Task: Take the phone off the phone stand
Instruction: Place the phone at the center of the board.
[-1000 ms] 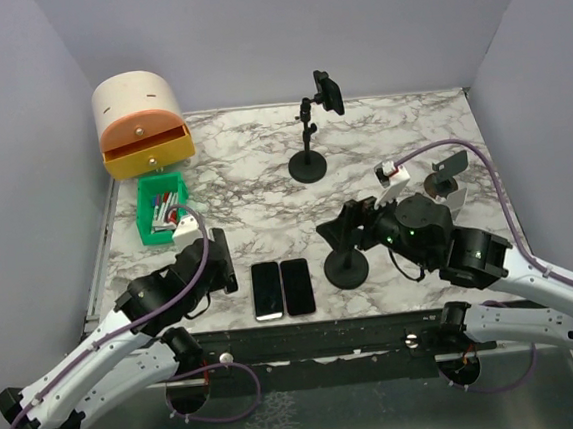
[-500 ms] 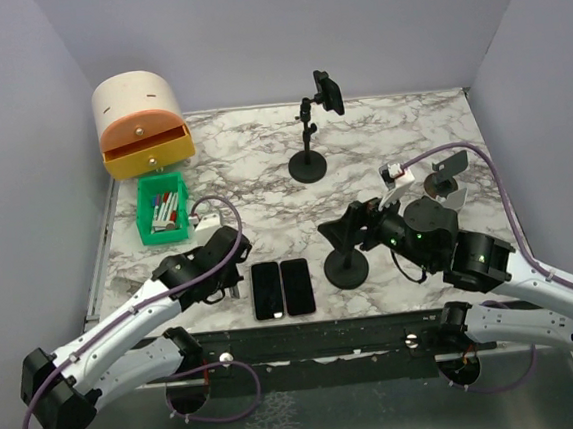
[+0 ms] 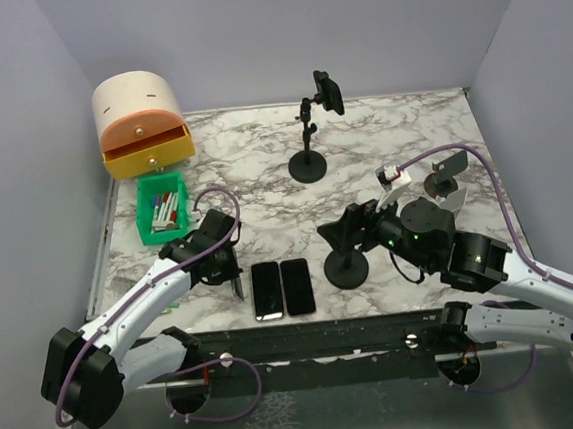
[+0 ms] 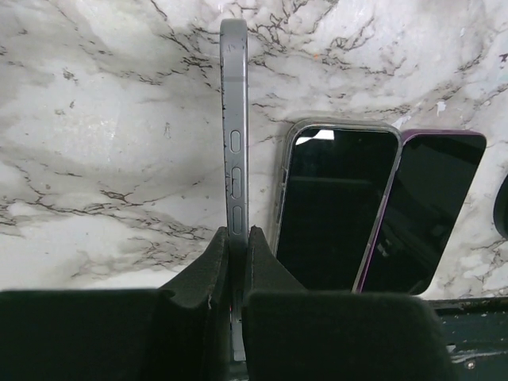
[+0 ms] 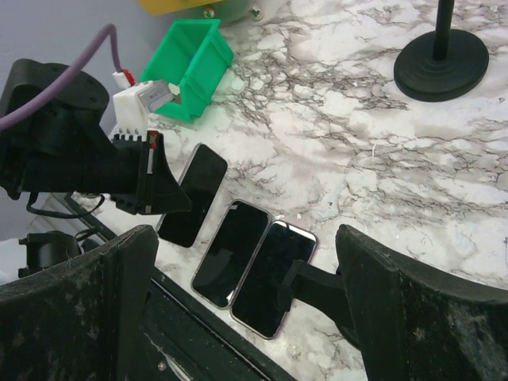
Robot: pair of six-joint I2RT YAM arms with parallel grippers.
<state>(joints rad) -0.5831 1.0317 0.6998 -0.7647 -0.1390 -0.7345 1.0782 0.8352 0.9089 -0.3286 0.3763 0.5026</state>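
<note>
My left gripper (image 3: pixel 233 275) is shut on a grey phone (image 4: pixel 234 119), held edge-on just above the marble table, left of two phones lying flat. Those are a clear-cased phone (image 4: pixel 337 206) and a purple-edged phone (image 4: pixel 421 210); both also show in the top view (image 3: pixel 267 289) (image 3: pixel 297 286). In the right wrist view the held phone (image 5: pixel 193 194) hangs beside them. My right gripper (image 5: pixel 254 302) is open, its fingers either side of the near phone stand's empty clamp arm (image 5: pixel 313 282). That stand (image 3: pixel 347 264) holds no phone. A far stand (image 3: pixel 308 162) has an empty black clamp (image 3: pixel 330 92).
A green bin (image 3: pixel 162 207) of pens stands at the left. A cream and orange drawer box (image 3: pixel 140 122) sits at the back left. A small grey and white object (image 3: pixel 446 176) lies right of my right wrist. The table's front edge runs just below the phones.
My left arm has swung its elbow forward and turned the wrist, keeping the grey phone in its grip left of the two flat phones. The right arm has barely moved.
</note>
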